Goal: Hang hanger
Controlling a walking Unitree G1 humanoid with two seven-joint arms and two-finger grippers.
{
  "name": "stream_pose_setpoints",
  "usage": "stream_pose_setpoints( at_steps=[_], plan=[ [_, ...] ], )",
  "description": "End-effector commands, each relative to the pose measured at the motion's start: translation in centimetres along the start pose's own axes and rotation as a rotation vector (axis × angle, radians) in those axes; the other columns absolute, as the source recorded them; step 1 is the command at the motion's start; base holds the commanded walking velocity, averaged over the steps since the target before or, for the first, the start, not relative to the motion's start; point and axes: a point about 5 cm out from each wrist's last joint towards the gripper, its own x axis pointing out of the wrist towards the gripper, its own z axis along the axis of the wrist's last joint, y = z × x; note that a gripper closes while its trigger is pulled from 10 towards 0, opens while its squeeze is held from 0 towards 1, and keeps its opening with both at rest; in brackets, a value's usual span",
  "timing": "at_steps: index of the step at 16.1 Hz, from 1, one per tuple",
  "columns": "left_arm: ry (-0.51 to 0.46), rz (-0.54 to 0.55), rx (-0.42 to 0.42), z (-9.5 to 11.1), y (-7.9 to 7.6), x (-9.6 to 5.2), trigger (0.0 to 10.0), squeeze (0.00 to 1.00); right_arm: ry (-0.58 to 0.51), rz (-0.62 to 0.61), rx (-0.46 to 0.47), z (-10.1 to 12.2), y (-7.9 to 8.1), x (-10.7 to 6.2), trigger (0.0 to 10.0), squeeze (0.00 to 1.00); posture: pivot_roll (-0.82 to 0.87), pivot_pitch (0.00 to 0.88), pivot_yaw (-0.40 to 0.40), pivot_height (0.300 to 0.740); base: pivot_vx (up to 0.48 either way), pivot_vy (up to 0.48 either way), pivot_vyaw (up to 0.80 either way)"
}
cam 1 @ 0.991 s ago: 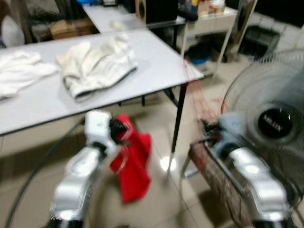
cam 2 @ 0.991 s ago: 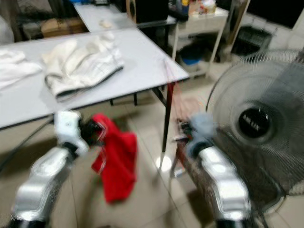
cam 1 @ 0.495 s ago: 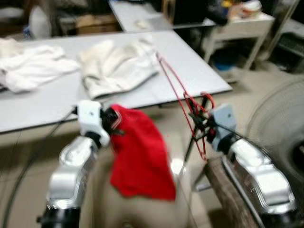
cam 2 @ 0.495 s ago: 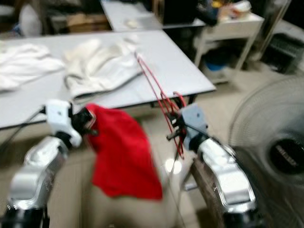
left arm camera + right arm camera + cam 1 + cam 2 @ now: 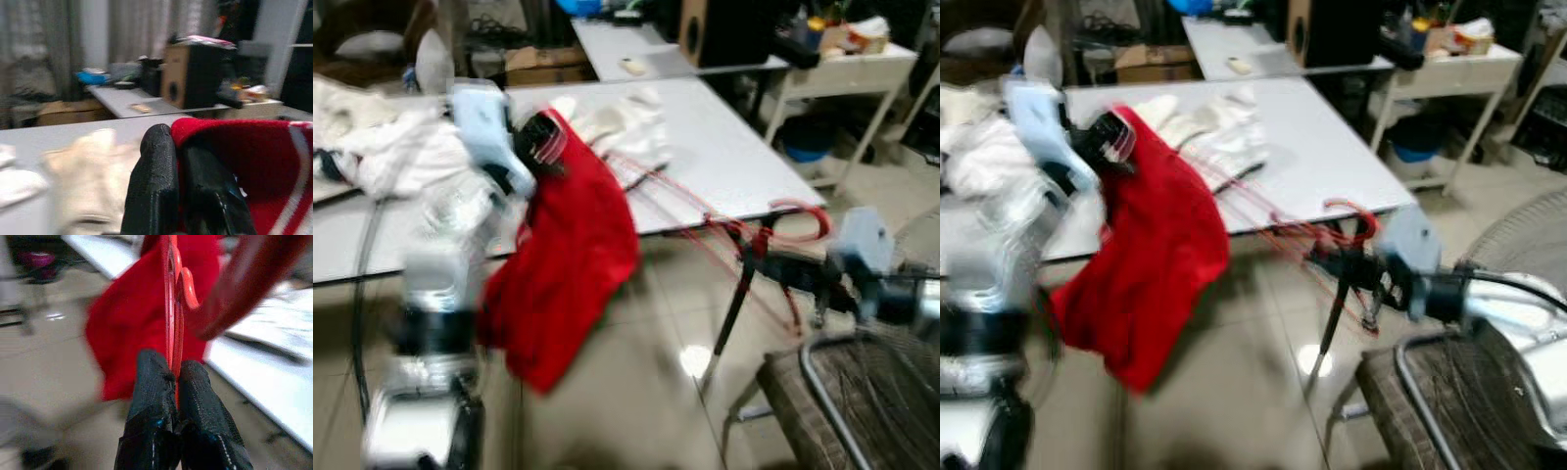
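Red hanger (image 5: 171,308) is pinched thin in our right gripper (image 5: 773,269) jaws, off the counter (image 5: 724,157) edge; left gripper (image 5: 181,186) jaws clamp the red cloth (image 5: 568,264). Risk: hanger twists out or cloth slides off.

hanger (image 5: 705,220) motion-blurred, left arm (image 5: 440,284) smeared, fan (image 5: 1528,235) cropped
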Motion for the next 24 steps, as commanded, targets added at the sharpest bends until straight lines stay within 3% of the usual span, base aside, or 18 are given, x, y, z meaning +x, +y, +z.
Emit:
stream_pose_setpoints(
  at_steps=[1,4,7,8,12,19,24],
  plan=[
    [-0.044,-0.022,0.003,1.5,-0.2,0.8,10.0,0.0,-0.007,0.04,-0.016,1.0,0.0,-1.1,10.0,0.0,-0.06,0.0,0.008,0.74,0.356,0.0,0.0],
    [-0.078,-0.045,0.025,3.6,0.3,2.3,10.0,0.0,0.049,0.157,0.001,0.8,0.8,-1.4,10.0,0.0,-0.06,0.0,0.003,0.74,0.356,0.0,0.0],
    [-0.125,-0.114,0.035,5.4,-0.6,2.9,10.0,0.0,0.101,0.211,-0.023,0.1,1.3,0.1,10.0,0.0,-0.05,0.0,0.005,0.74,0.359,0.0,0.0],
    [-0.164,-0.165,0.012,6.7,-1.5,2.9,10.0,0.0,0.105,0.163,-0.059,-0.1,0.6,1.5,10.0,0.0,-0.05,0.0,0.005,0.74,0.364,0.0,0.0],
    [-0.211,-0.242,-0.031,7.7,-3.4,1.8,10.0,0.0,0.087,0.162,-0.108,0.2,0.1,3.7,10.0,0.0,-0.03,0.0,-0.009,0.74,0.367,0.0,0.0],
    [-0.275,-0.384,-0.009,10.8,-6.1,-0.5,10.0,0.0,0.116,0.186,-0.196,0.7,-2.1,5.8,10.0,0.0,-0.01,0.0,-0.036,0.74,0.365,0.0,0.0],
    [-0.288,-0.406,0.001,12.1,-6.5,-1.6,10.0,0.0,0.12,0.196,-0.244,1.2,-3.3,7.1,10.0,0.0,0.01,0.0,-0.043,0.74,0.364,0.0,0.0]
  ],
)
